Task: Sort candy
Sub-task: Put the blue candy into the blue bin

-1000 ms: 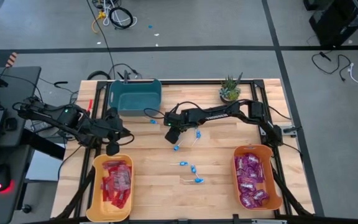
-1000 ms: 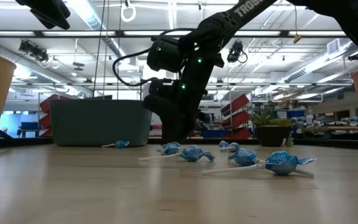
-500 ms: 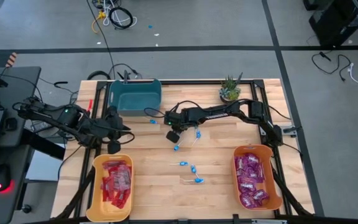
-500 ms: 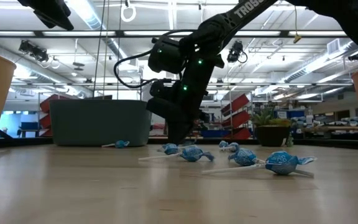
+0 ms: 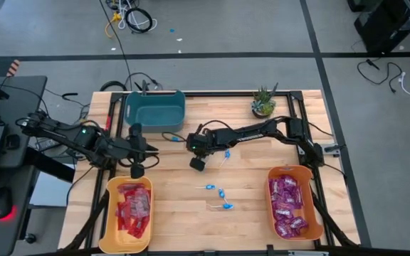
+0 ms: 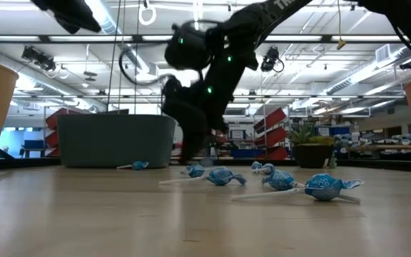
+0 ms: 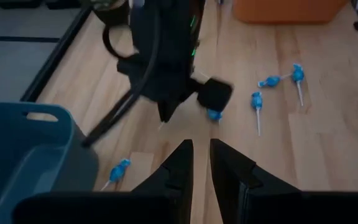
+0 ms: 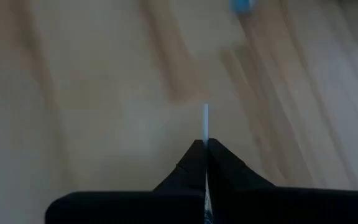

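From above, the right claw (image 5: 198, 163) hangs just below the teal bin (image 5: 155, 109), lollipops (image 5: 221, 193) further below on the counter (image 5: 191, 220). Left claw (image 5: 137, 171) waits beside it, fingers slightly parted. Low down, warehouse lights behind. Right wrist camera alone shows fingers pinched on a lollipop stick (image 8: 206, 121).

In the right wrist view the desk (image 8: 104, 81) is smeared, and only a thin white stick (image 8: 206, 121) pokes out from the closed jaws; what it belongs to is hidden. A blue lollipop (image 8: 242, 5) is cut by the picture's edge. The low view blurs the right arm (image 6: 198, 93), hiding its jaws.
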